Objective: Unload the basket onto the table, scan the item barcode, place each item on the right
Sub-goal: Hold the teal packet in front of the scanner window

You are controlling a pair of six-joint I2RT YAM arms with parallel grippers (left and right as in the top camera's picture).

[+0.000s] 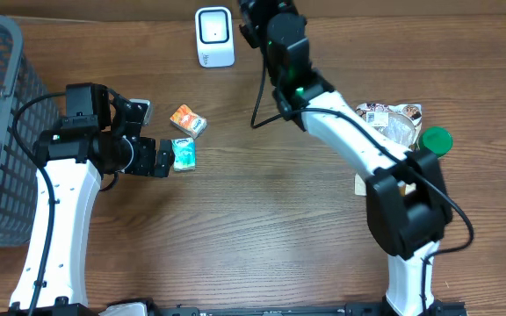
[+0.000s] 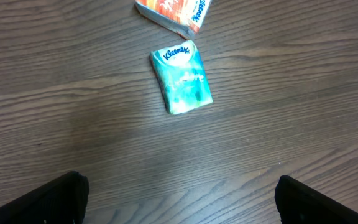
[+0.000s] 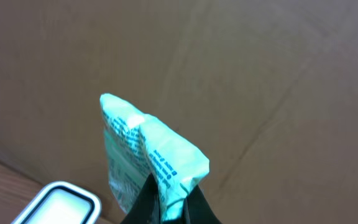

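My left gripper is spread wide, empty, above the Kleenex pack lying on the table. Farther out, the right gripper pinches a mint-green packet beside the scanner — scan step, I reckon. Next I turn the barcode face to the scanner — which side is unclear.

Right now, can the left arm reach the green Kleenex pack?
Probably yes: the left end effector is open, and the Kleenex pack lies bare just ahead of it; only the orange pack crowds its far end.
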